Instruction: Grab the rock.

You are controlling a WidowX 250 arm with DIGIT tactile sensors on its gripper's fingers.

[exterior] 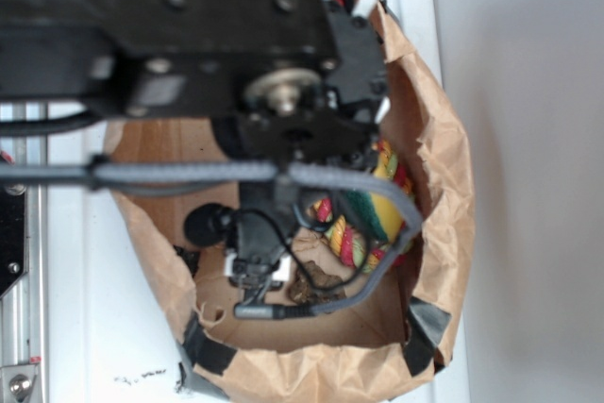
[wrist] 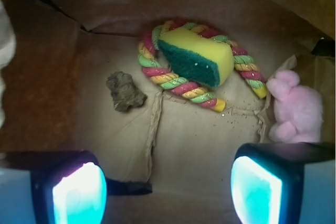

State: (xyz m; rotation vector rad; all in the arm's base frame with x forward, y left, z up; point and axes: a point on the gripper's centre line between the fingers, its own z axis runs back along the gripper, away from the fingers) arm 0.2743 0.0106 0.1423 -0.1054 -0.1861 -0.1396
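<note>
In the wrist view the claw [wrist: 168, 187] stands nearest, its two pads spread wide apart and holding nothing. Beyond it, on the floor of the brown paper bag [wrist: 58, 77], the rock [wrist: 125, 92] lies left of the claw's centreline, clear of both pads. Just right of the rock sits the rope ring [wrist: 181, 86], with the yellow-and-green sponge [wrist: 202, 56] resting inside it. The pink plush bunny [wrist: 296, 107] lies at far right. The step in hand appears to be the approach; the next move calls for shifting left, advancing, then closing on the rock.
</note>
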